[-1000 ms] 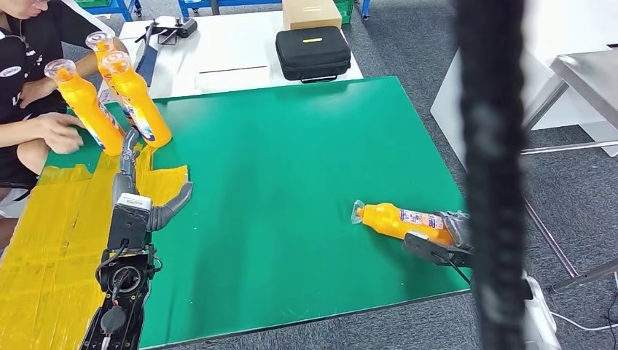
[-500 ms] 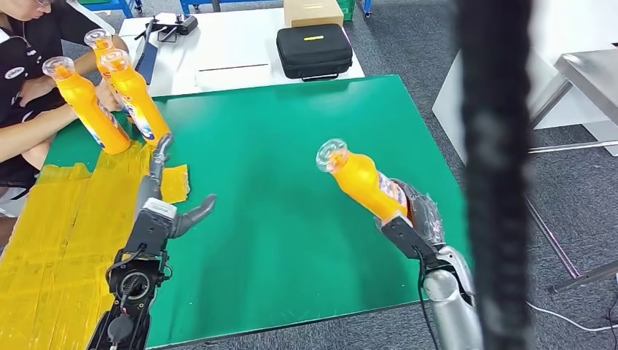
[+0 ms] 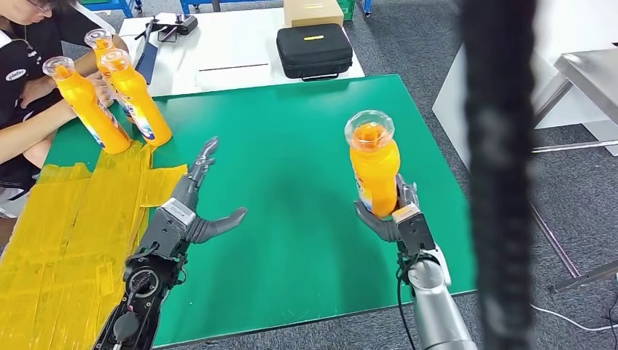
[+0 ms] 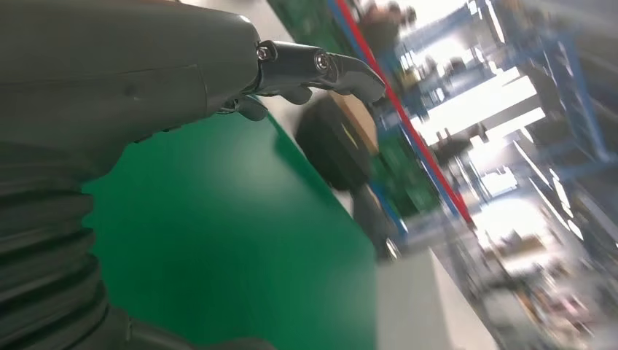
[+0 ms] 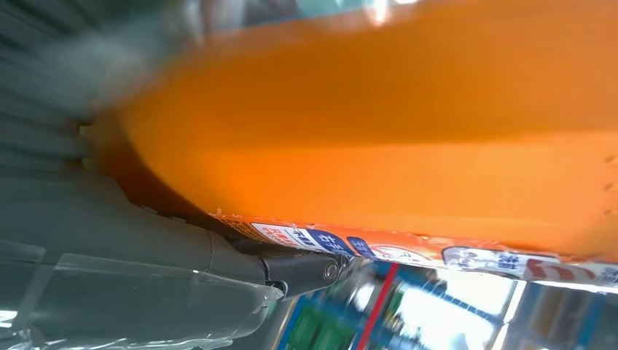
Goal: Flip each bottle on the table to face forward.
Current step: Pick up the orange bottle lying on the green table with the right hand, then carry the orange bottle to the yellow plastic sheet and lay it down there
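My right hand (image 3: 397,215) grips an orange bottle (image 3: 373,166) by its lower body and holds it upright above the right part of the green table (image 3: 291,146); its clear cap points up toward me. Up close in the right wrist view the orange bottle (image 5: 393,138) lies against my fingers (image 5: 240,262), its label edge showing. My left hand (image 3: 191,208) hovers open over the table's left part, fingers spread, holding nothing. In the left wrist view its fingers (image 4: 321,69) stretch out over the green surface. Three more orange bottles (image 3: 135,98) stand at the far left corner.
A person's hands (image 3: 98,87) rest by the standing bottles at the far left. Yellow tape (image 3: 65,233) covers the table's left strip. A black case (image 3: 313,51) and a cardboard box (image 3: 311,11) lie on the white table behind. A dark blurred post (image 3: 499,175) crosses the right.
My right hand has lifted the orange bottle off the table and turned it from lying down to upright. My left hand has moved right toward the table's middle.
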Robot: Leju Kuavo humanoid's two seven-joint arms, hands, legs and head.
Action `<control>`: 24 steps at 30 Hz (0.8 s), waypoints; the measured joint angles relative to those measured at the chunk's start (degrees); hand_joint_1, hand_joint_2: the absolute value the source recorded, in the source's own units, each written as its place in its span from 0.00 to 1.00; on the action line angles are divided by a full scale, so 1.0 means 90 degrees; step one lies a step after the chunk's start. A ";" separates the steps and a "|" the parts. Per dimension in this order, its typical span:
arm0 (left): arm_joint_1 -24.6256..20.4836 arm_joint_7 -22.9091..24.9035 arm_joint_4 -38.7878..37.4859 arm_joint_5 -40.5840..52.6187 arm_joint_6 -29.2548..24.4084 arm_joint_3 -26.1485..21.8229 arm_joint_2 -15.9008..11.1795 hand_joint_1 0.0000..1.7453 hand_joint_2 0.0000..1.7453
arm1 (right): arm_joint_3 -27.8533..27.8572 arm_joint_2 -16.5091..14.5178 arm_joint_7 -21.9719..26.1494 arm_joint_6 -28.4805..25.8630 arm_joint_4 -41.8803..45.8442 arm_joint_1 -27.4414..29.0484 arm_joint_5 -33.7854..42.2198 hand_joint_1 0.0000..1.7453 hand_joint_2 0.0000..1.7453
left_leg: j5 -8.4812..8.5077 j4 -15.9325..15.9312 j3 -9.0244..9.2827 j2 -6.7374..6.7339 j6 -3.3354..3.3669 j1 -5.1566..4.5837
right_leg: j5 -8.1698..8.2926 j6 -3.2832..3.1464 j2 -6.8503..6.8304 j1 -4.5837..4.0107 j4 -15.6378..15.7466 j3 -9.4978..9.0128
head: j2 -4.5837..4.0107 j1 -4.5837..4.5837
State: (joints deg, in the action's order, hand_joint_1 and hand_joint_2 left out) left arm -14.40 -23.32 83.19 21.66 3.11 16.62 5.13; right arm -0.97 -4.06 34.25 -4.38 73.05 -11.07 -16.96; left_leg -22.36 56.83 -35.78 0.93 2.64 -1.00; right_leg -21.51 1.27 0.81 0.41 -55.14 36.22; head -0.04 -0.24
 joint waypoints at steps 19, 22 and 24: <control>-0.0246 0.0194 0.0049 -0.0814 0.0724 0.0829 -0.0042 0.00 1.00 | -0.0966 -0.0661 0.0486 0.0580 -0.1613 -0.1240 0.0416 1.00 1.00 | 0.0004 0.0000 -0.0004 0.0001 -0.0001 0.0001 | 0.0001 -0.0001 0.0000 0.0000 -0.0002 0.0005 | 0.0000 0.0001; -0.0298 0.0205 0.0049 -0.0895 0.0754 0.0905 -0.0038 0.00 1.00 | -0.1118 -0.0724 0.0513 0.0561 -0.1758 -0.1293 0.0338 1.00 1.00 | 0.0004 0.0000 -0.0004 0.0001 -0.0001 0.0000 | 0.0001 -0.0001 0.0000 -0.0001 -0.0002 0.0005 | 0.0000 0.0000; -0.0326 0.0219 0.0049 -0.0950 0.0779 0.0933 -0.0036 0.00 1.00 | -0.1224 -0.0766 0.0519 0.0558 -0.1834 -0.1308 0.0281 1.00 1.00 | 0.0004 0.0000 -0.0004 0.0000 -0.0001 0.0001 | 0.0001 -0.0001 0.0000 -0.0001 -0.0002 0.0005 | 0.0000 0.0001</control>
State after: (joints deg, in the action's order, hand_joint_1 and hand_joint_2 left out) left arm -17.33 -21.35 83.62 13.11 10.12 25.01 4.80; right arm -11.99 -10.96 38.93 0.63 56.54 -22.84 -14.43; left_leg -22.32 56.83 -35.82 0.93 2.63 -0.99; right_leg -21.51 1.26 0.80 0.40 -55.16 36.27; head -0.04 -0.24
